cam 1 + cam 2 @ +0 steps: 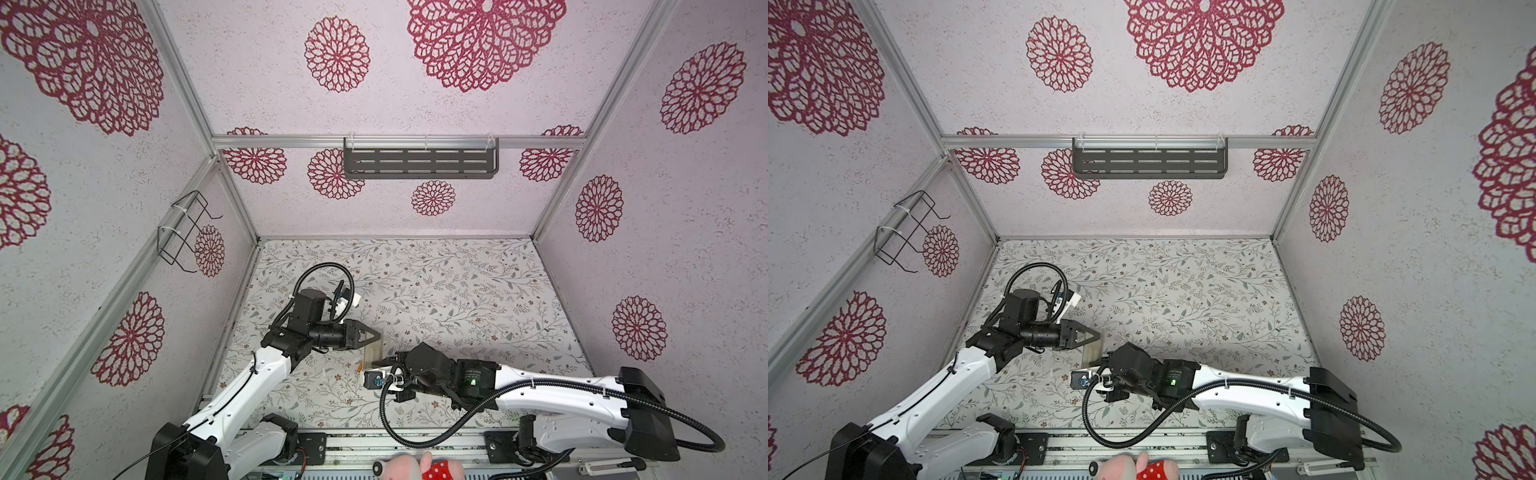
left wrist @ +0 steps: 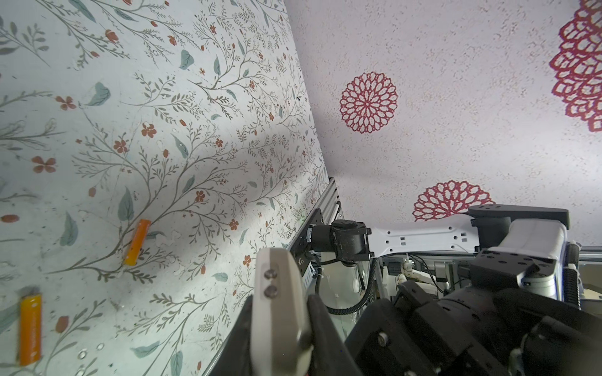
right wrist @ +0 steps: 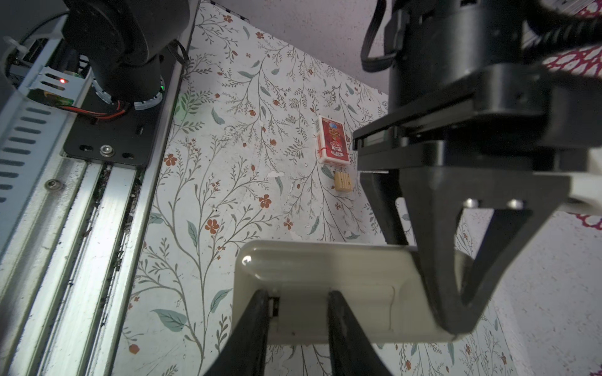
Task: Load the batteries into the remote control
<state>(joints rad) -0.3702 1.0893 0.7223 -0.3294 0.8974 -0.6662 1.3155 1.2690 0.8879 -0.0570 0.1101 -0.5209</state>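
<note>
The remote control (image 1: 371, 352) (image 1: 1091, 353) is held off the floral table with its plain beige back showing. My left gripper (image 1: 376, 334) (image 1: 1096, 333) (image 2: 280, 325) is shut on one end of the remote control (image 2: 277, 309). My right gripper (image 1: 376, 363) (image 1: 1094, 365) (image 3: 299, 296) stands at the other end, jaws apart, both fingertips against the back of the remote control (image 3: 325, 270), beside a small dark notch. Two orange batteries (image 2: 138, 242) (image 2: 31, 328) lie loose on the table below. A top view shows one battery (image 1: 360, 366) by the right gripper.
A red printed card box (image 3: 333, 140) and a small tan wooden block (image 3: 343, 182) lie on the table near the left arm. A wire basket (image 1: 187, 232) hangs on the left wall and a dark shelf (image 1: 419, 164) on the back wall. A pink plush toy (image 1: 415, 465) sits at the front rail.
</note>
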